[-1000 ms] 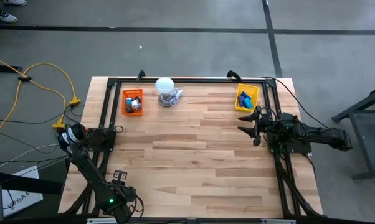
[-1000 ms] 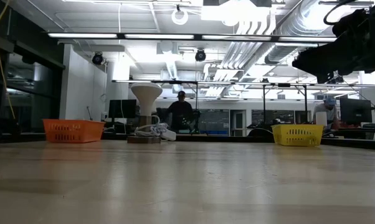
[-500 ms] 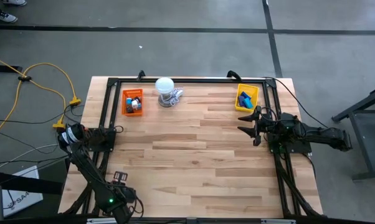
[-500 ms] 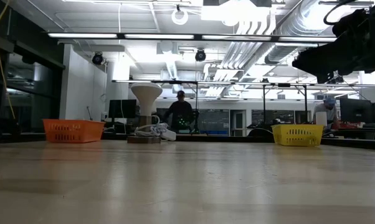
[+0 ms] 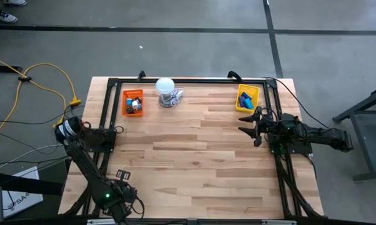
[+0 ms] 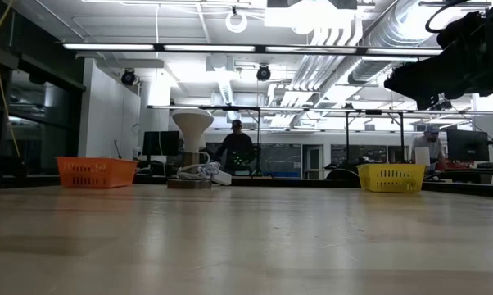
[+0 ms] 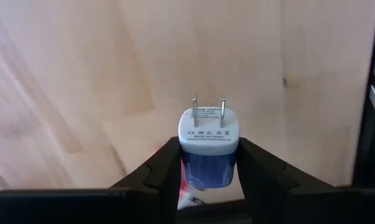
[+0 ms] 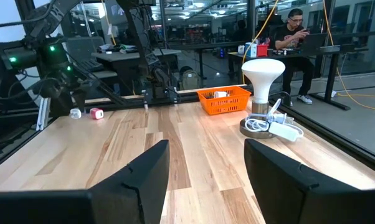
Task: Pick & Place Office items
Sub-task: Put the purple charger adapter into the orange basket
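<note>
Between the left pincer's [image 7: 209,171] clamped fingers sits a blue-and-white plug adapter [image 7: 208,140], prongs pointing outward above the table [image 7: 81,93].

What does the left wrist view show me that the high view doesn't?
Only the left wrist view: the left gripper shut on a blue-and-white plug adapter, prongs pointing away.

Only the high view: the orange tray, yellow tray and white lamp along the far edge, with the right gripper open beside the yellow tray.

Both: the bare wooden table.
</note>
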